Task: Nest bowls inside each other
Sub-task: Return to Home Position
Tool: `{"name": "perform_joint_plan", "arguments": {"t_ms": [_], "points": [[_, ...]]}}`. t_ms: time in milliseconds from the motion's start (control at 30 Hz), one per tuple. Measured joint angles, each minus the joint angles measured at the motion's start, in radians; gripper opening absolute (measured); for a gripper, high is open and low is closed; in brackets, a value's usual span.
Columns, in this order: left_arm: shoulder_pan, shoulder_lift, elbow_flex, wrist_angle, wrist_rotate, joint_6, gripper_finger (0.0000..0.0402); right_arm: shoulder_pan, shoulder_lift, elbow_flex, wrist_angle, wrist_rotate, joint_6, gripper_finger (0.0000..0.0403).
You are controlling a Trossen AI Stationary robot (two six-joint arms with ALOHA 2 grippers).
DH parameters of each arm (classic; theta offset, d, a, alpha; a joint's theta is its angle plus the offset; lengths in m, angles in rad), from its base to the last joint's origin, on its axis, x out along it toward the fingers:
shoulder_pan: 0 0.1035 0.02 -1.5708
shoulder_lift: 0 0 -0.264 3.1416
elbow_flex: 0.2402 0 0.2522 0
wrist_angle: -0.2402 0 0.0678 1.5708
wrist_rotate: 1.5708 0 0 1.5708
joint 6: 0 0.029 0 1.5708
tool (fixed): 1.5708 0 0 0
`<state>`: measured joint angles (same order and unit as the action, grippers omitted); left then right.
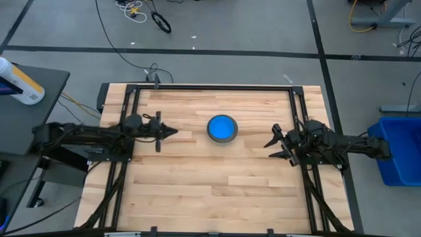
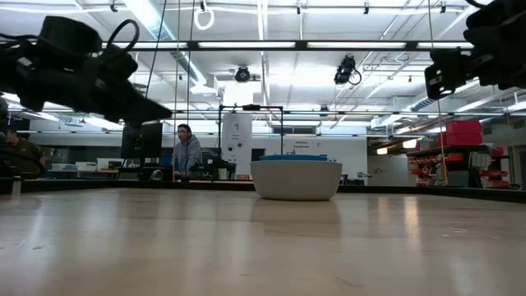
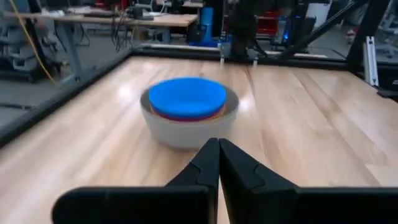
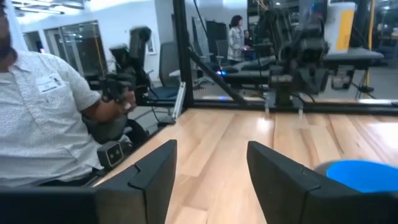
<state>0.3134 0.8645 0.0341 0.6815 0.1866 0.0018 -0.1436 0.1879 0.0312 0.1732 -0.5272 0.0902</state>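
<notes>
Left tool (image 3: 218,144); bowls (image 3: 188,99) nested, seemingly five

The bowls (image 1: 222,128) sit nested in one stack, seemingly all five, near the table's (image 1: 197,191) middle, between the left gripper (image 1: 173,131) and the right gripper (image 1: 272,141), apart from both.

I can read no word, number or brand anywhere around me. The small tag (image 4: 48,83) on a person's white shirt (image 4: 37,124) and the yellow label (image 1: 30,83) on the bottle (image 1: 16,79) beside my table (image 1: 197,184) are too small to make out.
</notes>
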Motion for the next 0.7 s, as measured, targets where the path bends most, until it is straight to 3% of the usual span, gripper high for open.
{"name": "perform_joint_plan", "arguments": {"t_ms": [200,467,700], "points": [[-0.023,-0.153,-0.024,-0.193,0.04,-0.027,0.0008,0.0,-0.004,0.012,-0.013,-0.001,0.0,0.0194],[-0.131,-0.248,-0.023,-0.153,0.037,-0.049,0.0017,0.0,-0.005,0.012,-0.012,0.001,0.0,0.018],[-0.21,-0.367,-0.023,-0.165,-0.085,-0.074,0.0017,0.0,-0.005,0.012,-0.008,0.002,-0.023,0.0171]]}}
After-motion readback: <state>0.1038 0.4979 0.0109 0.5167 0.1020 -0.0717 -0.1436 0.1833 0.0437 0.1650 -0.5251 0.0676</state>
